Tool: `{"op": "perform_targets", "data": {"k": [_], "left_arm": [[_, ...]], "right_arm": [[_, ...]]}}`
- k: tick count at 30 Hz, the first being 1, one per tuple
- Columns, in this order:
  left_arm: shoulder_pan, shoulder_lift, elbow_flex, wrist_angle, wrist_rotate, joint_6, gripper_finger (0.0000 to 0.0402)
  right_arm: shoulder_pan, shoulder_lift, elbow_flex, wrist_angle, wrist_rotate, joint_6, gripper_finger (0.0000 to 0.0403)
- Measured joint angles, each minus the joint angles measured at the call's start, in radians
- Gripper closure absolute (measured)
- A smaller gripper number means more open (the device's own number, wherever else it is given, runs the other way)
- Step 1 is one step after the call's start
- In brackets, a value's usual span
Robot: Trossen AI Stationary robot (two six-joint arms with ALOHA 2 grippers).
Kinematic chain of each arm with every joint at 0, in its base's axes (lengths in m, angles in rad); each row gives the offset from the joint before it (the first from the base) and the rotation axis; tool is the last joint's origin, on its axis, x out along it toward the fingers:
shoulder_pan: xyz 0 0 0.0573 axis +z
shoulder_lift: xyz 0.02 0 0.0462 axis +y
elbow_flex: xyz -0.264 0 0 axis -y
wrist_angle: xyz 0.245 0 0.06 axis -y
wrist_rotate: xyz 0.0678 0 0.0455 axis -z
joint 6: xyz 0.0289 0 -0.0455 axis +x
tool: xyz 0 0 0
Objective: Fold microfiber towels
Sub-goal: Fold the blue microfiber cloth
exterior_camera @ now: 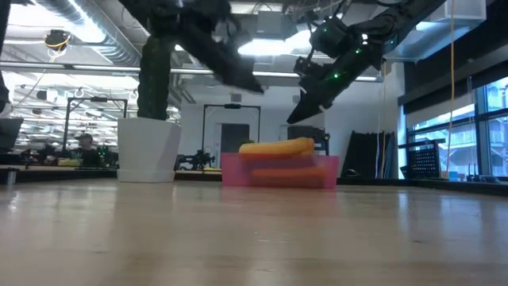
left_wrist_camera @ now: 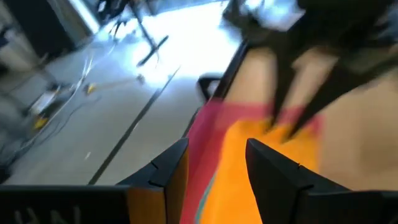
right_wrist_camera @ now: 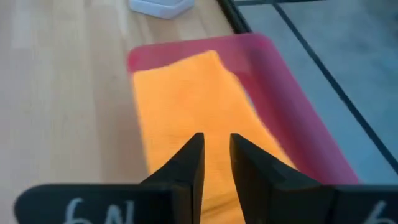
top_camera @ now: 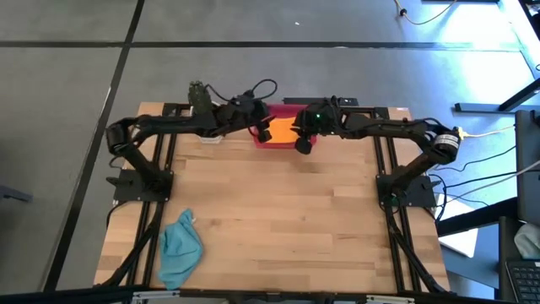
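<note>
Two towels show plainly: an orange towel [top_camera: 281,129] lying folded on top in the red tray [top_camera: 272,112], and a teal towel [top_camera: 180,248] crumpled in a heap on the counter [top_camera: 287,219], well apart from both tools and toward the left arm's side. In the low view another folded layer seems to sit under the orange one in the tray, but its colour cannot be told.

The cloths look soft, light and limp; they should drape and slide rather than hold shape, so the heap is best taken by a corner or an edge, pinching a single layer.

The left tool [left_wrist_camera: 214,171] hovers just over the tray's near rim, its fingers apart with nothing between them, the orange towel right below. The right tool [right_wrist_camera: 216,155] hangs above the same towel from the other side, its fingers set to a narrow gap and holding nothing. One white tub [right_wrist_camera: 158,6] stands beside the tray.
</note>
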Motion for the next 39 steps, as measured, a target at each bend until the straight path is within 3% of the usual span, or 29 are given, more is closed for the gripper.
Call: {"op": "perform_targets", "data": {"k": [7,20,30,39], "left_arm": [[-0.112,-0.143,0.000,-0.030,0.050,-0.003,0.0253],[-0.253,-0.260,-0.001,-0.130,0.050,-0.005,0.0253],[-0.398,-0.439,0.000,-0.598,-0.031,-0.124,0.0253],[-0.672,-0.372,-0.001,-0.997,-0.028,-0.386,0.0261]], "right_arm": [[-0.043,0.050,0.000,-0.035,0.019,0.009,0.0324],[-0.053,0.155,0.000,-0.079,0.020,0.051,0.0324],[-0.023,-0.169,0.000,-0.228,0.019,0.098,0.0324],[0.161,-0.393,0.001,-0.322,0.019,0.183,0.0324]]}}
